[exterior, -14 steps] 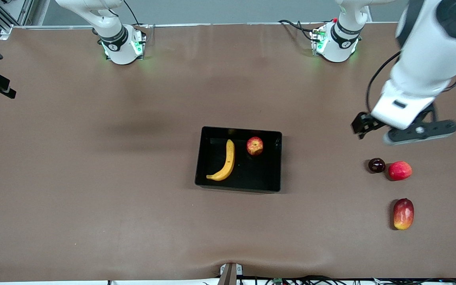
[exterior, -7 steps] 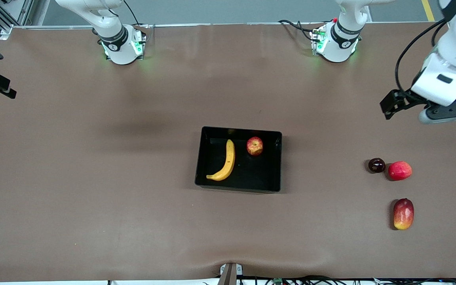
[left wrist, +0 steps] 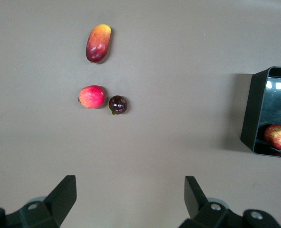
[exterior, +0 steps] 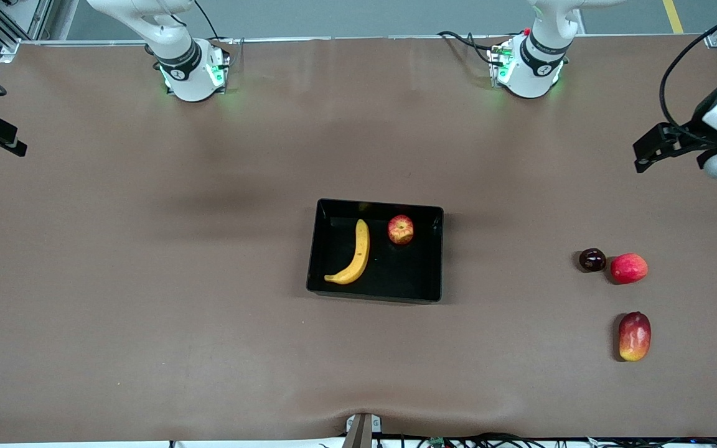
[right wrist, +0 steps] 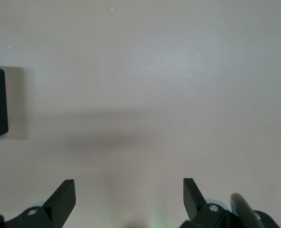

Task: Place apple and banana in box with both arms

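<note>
The banana [exterior: 353, 256] and the apple [exterior: 401, 229] lie apart inside the box [exterior: 436, 255] at mid surface [exterior: 147, 280]; the left end effector [left wrist: 130, 202] hangs spread and empty above the left arm's end; the right end effector [right wrist: 129, 199], fingers spread and empty, hangs over bare surface beside the box.

The front camera sits high across the counter [exterior: 147, 311], facing the two arm bases and looking steeply down on the whole surface. The left wrist camera looks down from well above the counter past its own tool [left wrist: 130, 202], sharing with the front view the loose fruits [left wrist: 104, 97] and one end of the box [left wrist: 254, 114]. The right wrist camera also looks down past its tool [right wrist: 129, 198], catching only a box corner.
</note>
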